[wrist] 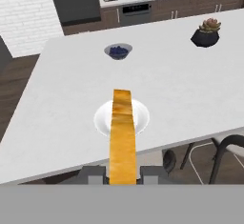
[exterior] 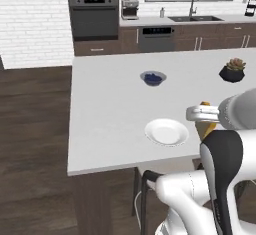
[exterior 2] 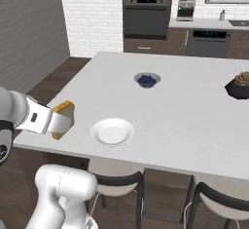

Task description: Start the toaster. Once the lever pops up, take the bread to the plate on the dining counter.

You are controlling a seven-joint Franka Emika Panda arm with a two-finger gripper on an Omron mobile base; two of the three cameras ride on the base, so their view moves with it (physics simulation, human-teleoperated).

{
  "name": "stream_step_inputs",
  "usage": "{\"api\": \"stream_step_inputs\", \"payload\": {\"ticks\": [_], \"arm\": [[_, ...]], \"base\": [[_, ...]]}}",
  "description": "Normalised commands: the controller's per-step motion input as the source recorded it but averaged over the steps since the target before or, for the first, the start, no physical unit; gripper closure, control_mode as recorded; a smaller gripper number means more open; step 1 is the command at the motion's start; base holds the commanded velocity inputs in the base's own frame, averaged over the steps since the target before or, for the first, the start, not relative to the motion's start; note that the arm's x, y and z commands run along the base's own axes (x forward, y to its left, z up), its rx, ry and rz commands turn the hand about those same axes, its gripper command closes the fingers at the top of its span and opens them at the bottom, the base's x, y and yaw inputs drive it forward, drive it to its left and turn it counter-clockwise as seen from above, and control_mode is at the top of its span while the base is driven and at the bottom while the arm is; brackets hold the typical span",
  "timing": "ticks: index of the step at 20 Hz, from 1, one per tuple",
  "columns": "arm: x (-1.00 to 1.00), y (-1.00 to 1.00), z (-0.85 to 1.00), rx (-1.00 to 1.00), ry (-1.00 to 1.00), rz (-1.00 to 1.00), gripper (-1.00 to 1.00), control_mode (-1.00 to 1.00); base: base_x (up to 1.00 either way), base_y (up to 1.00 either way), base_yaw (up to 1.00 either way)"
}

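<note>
My gripper (wrist: 122, 173) is shut on the bread (wrist: 122, 135), a tan slice with a darker crust, held edge-on and pointing away from the hand. It hangs just short of the near edge of the dining counter (wrist: 66, 99). The round white plate (wrist: 101, 118) lies on the counter right behind the slice's far end. In the left base view the bread (exterior: 211, 127) and gripper (exterior: 202, 113) are right of the plate (exterior: 166, 132). From the right base view the bread (exterior 2: 63, 118) sits left of the plate (exterior 2: 112, 131), at the counter's edge (exterior 2: 185, 106). The toaster is out of view.
A small grey bowl with blue contents (exterior: 153, 77) (exterior 2: 147, 80) stands farther back on the counter. A potted plant in a dark pot (exterior: 232, 70) (wrist: 206, 33) sits at the far right. Dark stools (exterior 2: 116, 181) (wrist: 228, 147) are tucked under the near edge.
</note>
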Motion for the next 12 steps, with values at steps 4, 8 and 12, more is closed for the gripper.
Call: {"api": "stream_step_inputs", "payload": {"ticks": [4,8,12], "arm": [[0.0,0.0,0.0,0.0,0.0,0.0,1.0,1.0],[0.0,0.0,0.0,0.0,0.0,0.0,1.0,1.0],[0.0,0.0,0.0,0.0,0.0,0.0,1.0,1.0]], "base": [[0.0,0.44,0.0],[0.0,0.04,0.0],[0.0,0.0,0.0]]}}
